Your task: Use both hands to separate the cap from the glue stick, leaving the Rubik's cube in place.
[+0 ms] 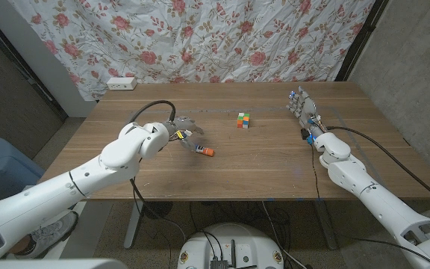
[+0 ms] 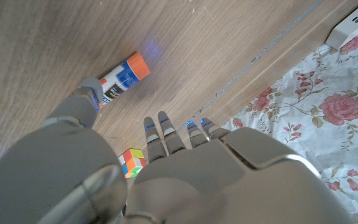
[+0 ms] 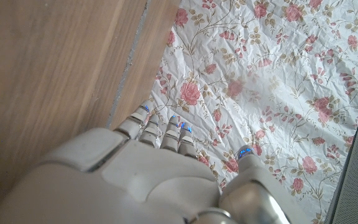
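Left hand (image 1: 186,135) spread over glue stick (image 2: 124,77), label unreadable; right hand (image 1: 304,112) spread, empty.

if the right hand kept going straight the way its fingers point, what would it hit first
Probably nothing on the table: the right hand points toward the far edge, with bare wood ahead, then the floral cloth behind. Depth is unclear.

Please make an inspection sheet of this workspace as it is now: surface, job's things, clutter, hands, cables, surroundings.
Surface: wooden table, bare wood.
Job's things: glue stick lying on its side, orange cap on; Rubik's cube apart from it, mid-table.
Clutter: nothing seen.
Hands: left hand reaches over the glue stick, thumb tip at its end, not gripping; right hand open, far right, holding nothing.
Cables: black cable looped above the left arm.
Surroundings: floral cloth behind the table; white power strip at the far left corner.
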`<move>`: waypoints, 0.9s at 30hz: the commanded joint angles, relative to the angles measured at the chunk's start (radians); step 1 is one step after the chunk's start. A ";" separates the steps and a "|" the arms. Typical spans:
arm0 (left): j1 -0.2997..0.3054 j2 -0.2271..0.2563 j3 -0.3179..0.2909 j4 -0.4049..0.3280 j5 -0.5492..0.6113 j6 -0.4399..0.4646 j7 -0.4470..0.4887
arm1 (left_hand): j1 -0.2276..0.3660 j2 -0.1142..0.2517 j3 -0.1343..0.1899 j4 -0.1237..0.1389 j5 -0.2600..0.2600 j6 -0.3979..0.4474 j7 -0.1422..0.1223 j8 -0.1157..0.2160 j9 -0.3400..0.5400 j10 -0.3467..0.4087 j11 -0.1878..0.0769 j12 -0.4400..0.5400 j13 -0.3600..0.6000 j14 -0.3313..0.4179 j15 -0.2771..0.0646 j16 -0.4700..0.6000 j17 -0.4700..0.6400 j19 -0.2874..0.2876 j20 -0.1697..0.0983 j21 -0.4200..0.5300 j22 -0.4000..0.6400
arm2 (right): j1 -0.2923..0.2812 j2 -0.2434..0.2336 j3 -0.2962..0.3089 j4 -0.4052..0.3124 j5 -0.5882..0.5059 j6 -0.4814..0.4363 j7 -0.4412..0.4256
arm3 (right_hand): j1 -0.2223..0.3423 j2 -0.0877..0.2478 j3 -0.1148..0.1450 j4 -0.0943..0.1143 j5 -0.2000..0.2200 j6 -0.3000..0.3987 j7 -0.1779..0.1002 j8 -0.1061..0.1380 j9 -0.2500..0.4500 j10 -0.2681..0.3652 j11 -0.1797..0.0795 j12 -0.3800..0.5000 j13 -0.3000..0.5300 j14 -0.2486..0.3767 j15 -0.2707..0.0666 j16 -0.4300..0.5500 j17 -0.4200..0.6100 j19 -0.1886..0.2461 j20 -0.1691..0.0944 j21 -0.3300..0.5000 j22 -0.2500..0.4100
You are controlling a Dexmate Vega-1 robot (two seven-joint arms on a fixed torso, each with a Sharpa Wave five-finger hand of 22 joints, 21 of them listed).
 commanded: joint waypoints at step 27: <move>0.054 -0.138 0.031 0.093 0.167 -0.012 0.055 | 0.088 0.011 -0.040 -0.002 0.006 0.119 -0.003 0.040 0.006 0.137 -0.022 0.015 0.006 0.118 -0.070 0.014 0.001 0.041 0.019 0.011 0.000 | 0.003 0.004 0.003 0.020 0.006 0.009 0.004 | 0.009 0.024 0.002 -0.010 0.001 0.014 -0.023 0.007 0.004 0.011 -0.011 0.007 0.003 0.000 0.011 0.008 -0.002 0.004 0.009 0.007 0.003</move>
